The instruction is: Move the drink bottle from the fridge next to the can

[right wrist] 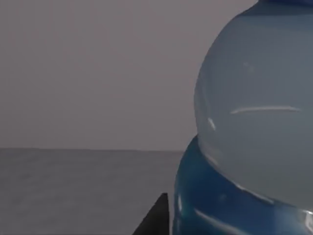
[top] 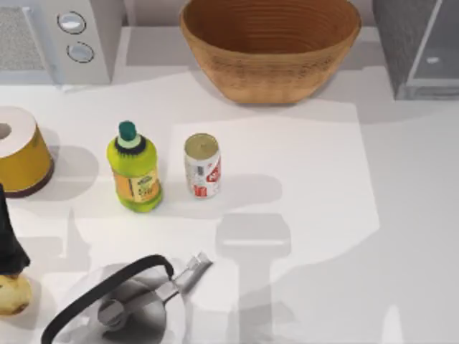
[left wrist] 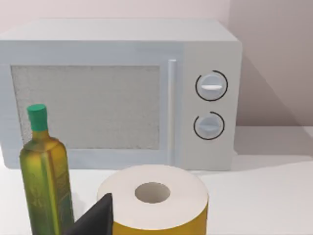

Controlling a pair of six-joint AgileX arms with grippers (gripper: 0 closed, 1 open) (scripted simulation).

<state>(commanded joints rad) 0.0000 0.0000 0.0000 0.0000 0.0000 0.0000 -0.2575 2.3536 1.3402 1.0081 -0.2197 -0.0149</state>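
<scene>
At the left edge of the top view a black part of the left arm hangs over the white surface, just above a pale yellowish object whose kind I cannot tell. Whether the left tool is clenched or released cannot be told; in the left wrist view one dark fingertip shows just in front of the yellow-sided roll.

That roll stands upright near the left edge of the surface. Behind it, at the far left corner, sits the light grey microwave with two round knobs. In the left wrist view an olive-oil bottle with a green cap stands beside the roll, in front of the microwave.

Near the front left lies a metal kettle with a black arched handle, its spout aimed toward the centre. Farther back stands the yellow-green bottle with a dark green cap, and just right of it, apart from it, the can, upright.

A woven basket sits at the far centre. At the far right corner is the fridge, grey and speckled.

In the right wrist view the drink bottle stands very close, clear body over blue label, against grey walls and a grey floor; a dark fingertip of the right tool lies just beside its base. Whether that tool grips the bottle cannot be told.
</scene>
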